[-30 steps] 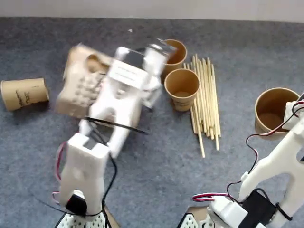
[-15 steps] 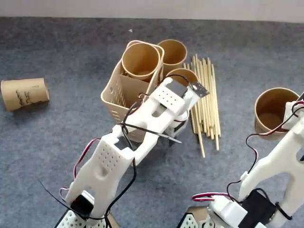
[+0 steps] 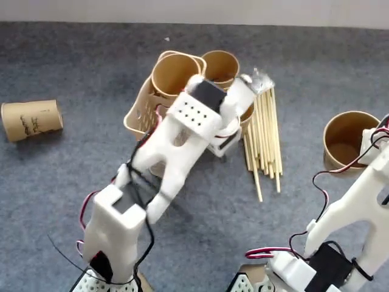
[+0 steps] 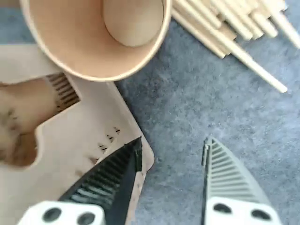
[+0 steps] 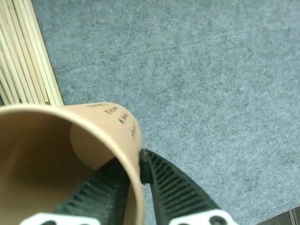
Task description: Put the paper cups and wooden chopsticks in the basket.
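I count five paper cups. The first cup (image 3: 173, 73) stands upright inside the single basket (image 3: 141, 115), which sits on the far side of the grey mat (image 3: 200, 243), a little left of centre. The second cup (image 3: 223, 61) stands upright just beside the basket's far right corner. The third cup (image 4: 75, 42) stands between the basket and the chopsticks (image 3: 266, 137); from above, my left arm (image 3: 182, 128) covers most of it. The fourth cup (image 3: 30, 120) lies on its side, well apart at the far left. The fifth cup (image 3: 345, 139) is held in the air at the right.

The right claw (image 5: 139, 161) is clamped on the fifth cup's rim, with one finger inside the wall and one outside.

The chopsticks make one bundle. They lie flat on the mat just right of the basket, side by side and running near to far. They are packed too tightly for me to count.

The left claw (image 4: 172, 145) is spread wide with nothing between its fingers. It hangs over bare mat at the basket's edge, with the third cup and the chopsticks just beyond it.
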Controlling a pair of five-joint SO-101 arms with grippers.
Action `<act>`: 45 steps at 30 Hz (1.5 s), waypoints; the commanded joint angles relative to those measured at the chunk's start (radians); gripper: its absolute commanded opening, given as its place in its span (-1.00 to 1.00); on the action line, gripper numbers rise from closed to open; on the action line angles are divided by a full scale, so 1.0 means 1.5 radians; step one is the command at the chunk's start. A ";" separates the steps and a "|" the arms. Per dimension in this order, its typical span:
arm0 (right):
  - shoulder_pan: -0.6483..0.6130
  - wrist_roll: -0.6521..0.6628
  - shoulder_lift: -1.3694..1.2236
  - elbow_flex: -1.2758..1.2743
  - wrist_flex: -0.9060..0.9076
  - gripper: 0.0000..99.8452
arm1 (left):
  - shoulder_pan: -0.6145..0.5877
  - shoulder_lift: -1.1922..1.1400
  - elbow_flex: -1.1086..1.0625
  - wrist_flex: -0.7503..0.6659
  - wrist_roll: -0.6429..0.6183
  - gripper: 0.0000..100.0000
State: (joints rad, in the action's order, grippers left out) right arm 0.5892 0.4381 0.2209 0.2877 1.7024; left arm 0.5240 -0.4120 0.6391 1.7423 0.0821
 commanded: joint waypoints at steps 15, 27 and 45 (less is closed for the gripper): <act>-0.077 0.003 0.016 0.006 -0.004 -0.99 | -0.328 0.613 0.024 -0.035 0.095 -0.54; -0.241 -0.092 0.012 0.006 0.002 -0.99 | -0.784 0.365 -0.370 -0.280 0.073 -0.54; -0.354 -0.136 0.013 0.006 0.001 -0.99 | -0.885 -0.195 0.102 -0.291 0.055 -0.54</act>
State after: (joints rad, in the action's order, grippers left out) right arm 0.0660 0.2447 0.2209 0.2877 1.7024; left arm -0.8186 -0.5869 0.6176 1.2774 0.1711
